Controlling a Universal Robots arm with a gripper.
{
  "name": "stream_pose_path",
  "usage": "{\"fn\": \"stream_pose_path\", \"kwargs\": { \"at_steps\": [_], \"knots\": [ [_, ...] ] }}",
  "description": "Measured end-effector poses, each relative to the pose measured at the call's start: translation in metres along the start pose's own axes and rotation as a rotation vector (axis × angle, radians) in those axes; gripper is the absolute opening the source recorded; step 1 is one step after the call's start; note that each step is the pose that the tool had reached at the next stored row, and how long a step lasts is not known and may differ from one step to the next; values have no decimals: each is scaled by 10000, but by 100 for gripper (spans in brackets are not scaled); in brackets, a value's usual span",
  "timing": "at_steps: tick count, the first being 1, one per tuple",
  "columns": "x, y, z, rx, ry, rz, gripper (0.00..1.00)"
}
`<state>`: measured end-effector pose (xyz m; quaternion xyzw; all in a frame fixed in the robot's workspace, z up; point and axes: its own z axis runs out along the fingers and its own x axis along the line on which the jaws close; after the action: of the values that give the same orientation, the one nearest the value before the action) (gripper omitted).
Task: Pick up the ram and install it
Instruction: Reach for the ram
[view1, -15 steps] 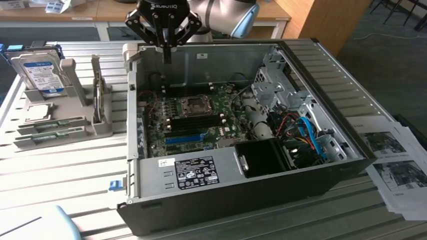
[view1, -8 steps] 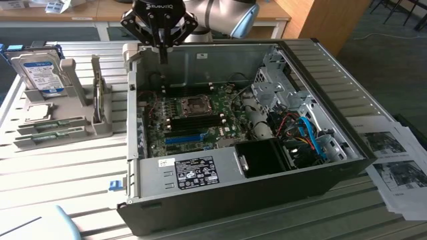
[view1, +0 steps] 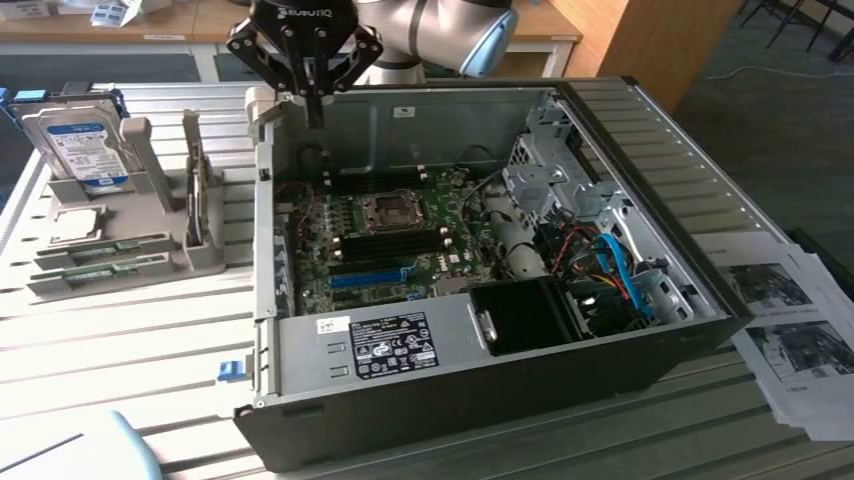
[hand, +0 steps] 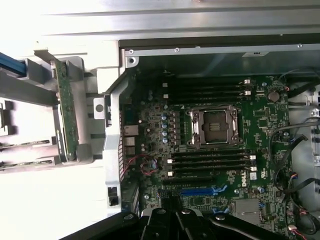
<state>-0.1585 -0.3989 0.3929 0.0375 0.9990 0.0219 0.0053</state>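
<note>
Pickup stage, I judge, with nothing held; my gripper (view1: 316, 112), fingers pressed together, hovers over the rim of the open tower case (view1: 667, 180) at eleven o'clock; the ram (view1: 198, 200), a thin green board on edge in the grey plastic holder (view1: 140, 165), sits at nine o'clock of the case; grasping it calls for parted fingers squared to its narrow, rigid top edge.

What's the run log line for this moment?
pincer: shut, empty, above wall of open case | ram: on edge in gray rack, untouched
</note>
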Motion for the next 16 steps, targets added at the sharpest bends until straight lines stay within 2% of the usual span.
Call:
{"fn": "stream_pose_path", "kwargs": {
  "at_steps": [5, 16],
  "knots": [
    [66, -5, 0, 3, 26, 2, 10],
    [300, -23, 1, 6, 77, 3, 10]
  ]
}}
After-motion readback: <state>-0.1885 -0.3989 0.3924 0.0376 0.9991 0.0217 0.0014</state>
